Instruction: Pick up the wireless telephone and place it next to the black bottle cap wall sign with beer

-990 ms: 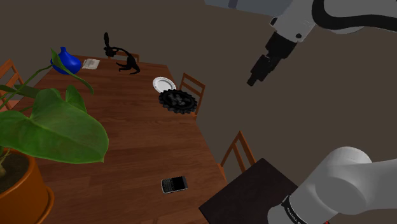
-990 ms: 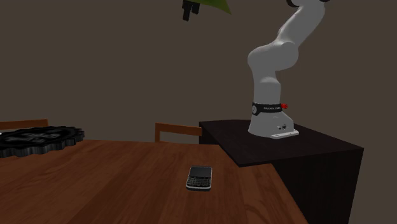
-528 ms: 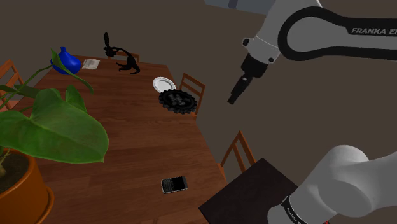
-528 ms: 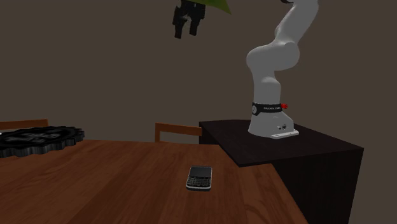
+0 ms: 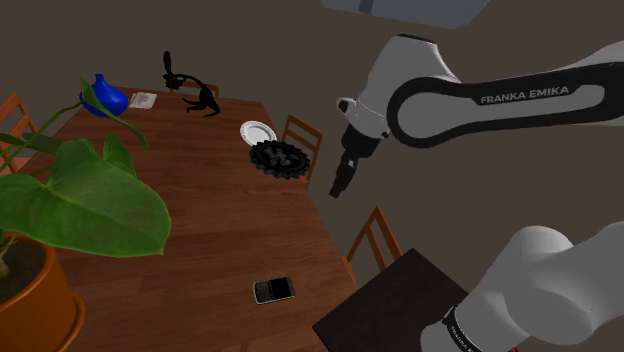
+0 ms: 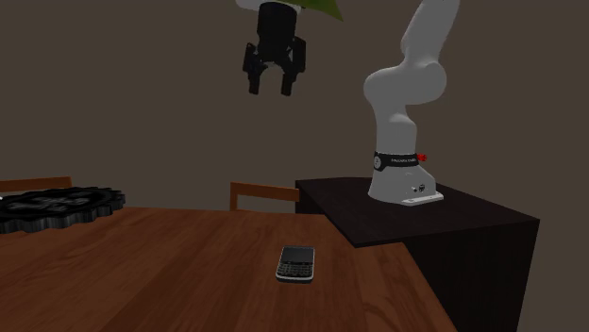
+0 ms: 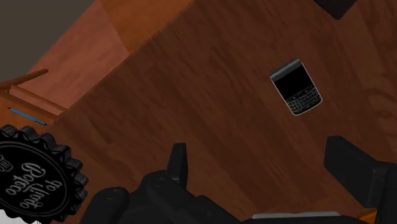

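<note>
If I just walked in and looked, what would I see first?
Probably the big white arm, with its black tool open and hanging high above the wooden table. Below, a small dark phone lies flat by itself on the table, near the stand. In the shoulder view a huge green leaf stands out at the left, and a black bottle cap sign sits at the table's right edge.

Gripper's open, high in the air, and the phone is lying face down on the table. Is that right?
Not quite. The phone lies face up: the wrist view shows its screen and keypad. The rest holds: the gripper is open and hangs high in the air, and the phone rests on the table.
</note>
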Tool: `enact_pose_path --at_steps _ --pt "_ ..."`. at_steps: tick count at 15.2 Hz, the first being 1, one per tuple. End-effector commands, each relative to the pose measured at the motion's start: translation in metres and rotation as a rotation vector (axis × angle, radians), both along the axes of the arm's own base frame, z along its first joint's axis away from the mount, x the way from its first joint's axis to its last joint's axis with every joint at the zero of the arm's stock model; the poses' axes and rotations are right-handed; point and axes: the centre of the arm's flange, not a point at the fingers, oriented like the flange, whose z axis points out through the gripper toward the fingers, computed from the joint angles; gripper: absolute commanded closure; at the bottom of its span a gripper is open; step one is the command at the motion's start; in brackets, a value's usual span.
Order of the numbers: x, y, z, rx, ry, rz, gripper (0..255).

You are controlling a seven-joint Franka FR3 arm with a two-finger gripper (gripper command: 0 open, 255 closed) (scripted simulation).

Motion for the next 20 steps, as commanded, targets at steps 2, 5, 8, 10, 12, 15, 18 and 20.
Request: enact_pose_path --at_steps 2,5,8,10,12,15,18,20 --pt "0.005 0.019 -0.033 -0.012 0.007 0.099 0" --pt "0.007 0.039 -0.067 -0.024 0.015 0.195 0" --pt "0.008 0.059 -0.101 -0.036 0.024 0.291 0" --pt "0.007 0.072 -0.124 -0.044 0.029 0.356 0" --pt "0.006 0.085 -0.147 -0.052 0.035 0.420 0" --pt "0.001 0.104 -0.182 -0.064 0.043 0.516 0" --pt "-0.005 0.121 -0.216 -0.076 0.052 0.613 0" --pt "-0.010 0.132 -0.240 -0.084 0.057 0.677 0"
